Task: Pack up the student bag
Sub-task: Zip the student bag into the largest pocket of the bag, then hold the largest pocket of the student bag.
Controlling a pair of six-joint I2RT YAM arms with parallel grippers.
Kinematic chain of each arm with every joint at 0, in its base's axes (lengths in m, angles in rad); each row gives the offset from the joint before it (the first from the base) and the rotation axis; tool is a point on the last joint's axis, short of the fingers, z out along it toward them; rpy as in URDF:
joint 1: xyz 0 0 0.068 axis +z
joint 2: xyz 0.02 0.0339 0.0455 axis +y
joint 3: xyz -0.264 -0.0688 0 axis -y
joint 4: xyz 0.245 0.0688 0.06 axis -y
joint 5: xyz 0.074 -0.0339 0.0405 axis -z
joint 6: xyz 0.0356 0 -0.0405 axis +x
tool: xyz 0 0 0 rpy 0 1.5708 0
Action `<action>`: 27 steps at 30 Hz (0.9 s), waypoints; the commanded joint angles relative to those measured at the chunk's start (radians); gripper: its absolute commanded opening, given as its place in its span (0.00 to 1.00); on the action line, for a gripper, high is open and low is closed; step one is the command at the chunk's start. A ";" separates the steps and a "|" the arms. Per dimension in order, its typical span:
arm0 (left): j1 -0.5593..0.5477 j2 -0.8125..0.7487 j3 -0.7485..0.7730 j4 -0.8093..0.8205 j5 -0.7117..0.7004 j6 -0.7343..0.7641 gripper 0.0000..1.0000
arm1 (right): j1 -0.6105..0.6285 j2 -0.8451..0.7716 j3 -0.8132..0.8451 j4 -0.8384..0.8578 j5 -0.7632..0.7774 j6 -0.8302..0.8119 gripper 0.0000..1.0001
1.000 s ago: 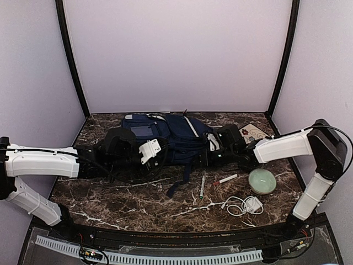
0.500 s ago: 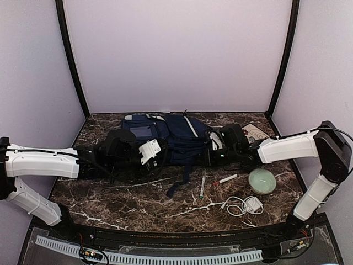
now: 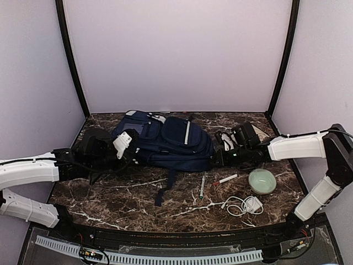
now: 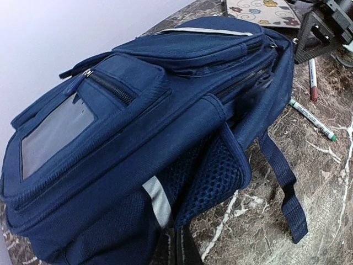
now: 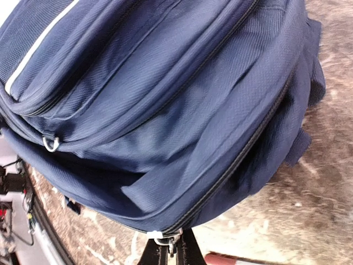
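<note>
Dark brown marble table [image 3: 138, 204], veined white, fills the lower half of the overhead view beneath smooth lilac walls [image 3: 176, 55]. Across its upper middle lies the student bag [image 3: 165, 141], a bulky navy backpack of ribbed woven fabric. It has white stripes, a mesh side pocket [image 4: 212, 176] and loose webbing straps trailing toward lower centre. The left gripper [image 4: 175, 251] is clenched on fabric at the bag's left end. The right gripper [image 5: 171, 251] is pinched tight on a zip pull [image 5: 163, 238] at the bag's right end. Lower right of the bag sit a round pale-green bowl [image 3: 261, 180], a coiled white cable [image 3: 242, 205], a red-capped marker [image 3: 225, 179] and a slim pen [image 3: 202, 185].
</note>
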State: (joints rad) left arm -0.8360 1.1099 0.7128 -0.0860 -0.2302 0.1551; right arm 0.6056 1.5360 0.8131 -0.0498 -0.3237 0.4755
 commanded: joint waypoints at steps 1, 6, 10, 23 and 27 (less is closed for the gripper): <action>0.066 -0.138 -0.055 0.031 -0.105 -0.137 0.00 | 0.006 0.086 0.050 -0.055 -0.005 -0.012 0.00; 0.061 -0.147 -0.044 0.143 0.220 -0.030 0.59 | 0.097 0.180 0.155 -0.051 -0.032 -0.021 0.00; -0.055 -0.031 0.051 0.151 0.333 0.156 0.56 | 0.125 0.209 0.177 -0.027 -0.055 -0.001 0.00; -0.176 0.471 0.251 0.127 0.297 0.560 0.53 | 0.131 0.135 0.167 -0.006 -0.092 0.039 0.00; -0.183 0.530 0.283 0.108 0.279 0.623 0.60 | 0.131 0.130 0.177 -0.006 -0.090 0.046 0.00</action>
State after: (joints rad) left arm -1.0080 1.6176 0.9489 0.0334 0.0830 0.6609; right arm 0.7258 1.7023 0.9581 -0.1169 -0.3939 0.5098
